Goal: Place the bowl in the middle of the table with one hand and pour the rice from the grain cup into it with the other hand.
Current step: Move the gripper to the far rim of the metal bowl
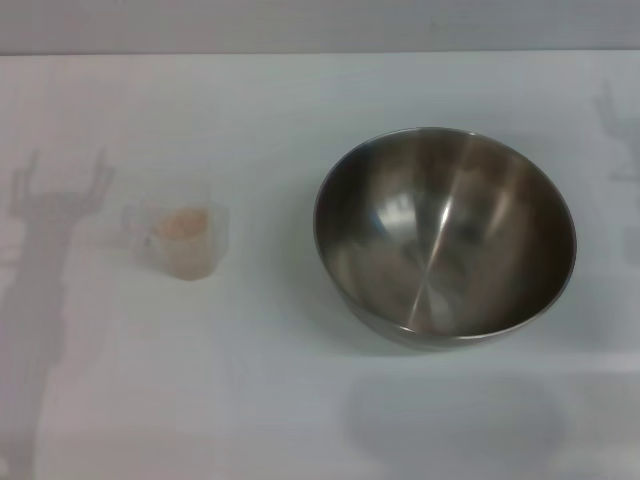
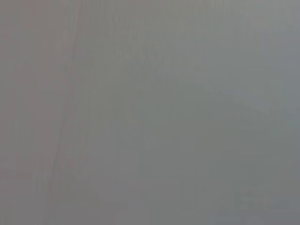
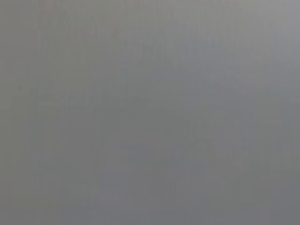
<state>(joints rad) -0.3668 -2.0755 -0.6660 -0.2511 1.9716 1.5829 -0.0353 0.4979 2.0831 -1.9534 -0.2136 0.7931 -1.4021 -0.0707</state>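
The table [image 1: 300, 400] fills the head view, white and flat. The bowl [image 1: 445, 235] stands at about 3 o'clock from centre, upright, its shiny inside bare. The grain cup [image 1: 183, 240] sits at 9 o'clock, well apart from the bowl, with the rice [image 1: 183, 224] heaped inside. Neither gripper appears in any view, so their position relative to bowl or cup cannot be told; only shadows fall near the side edges.

No robot body in view (only forked shadows on the table [image 1: 300, 400]).
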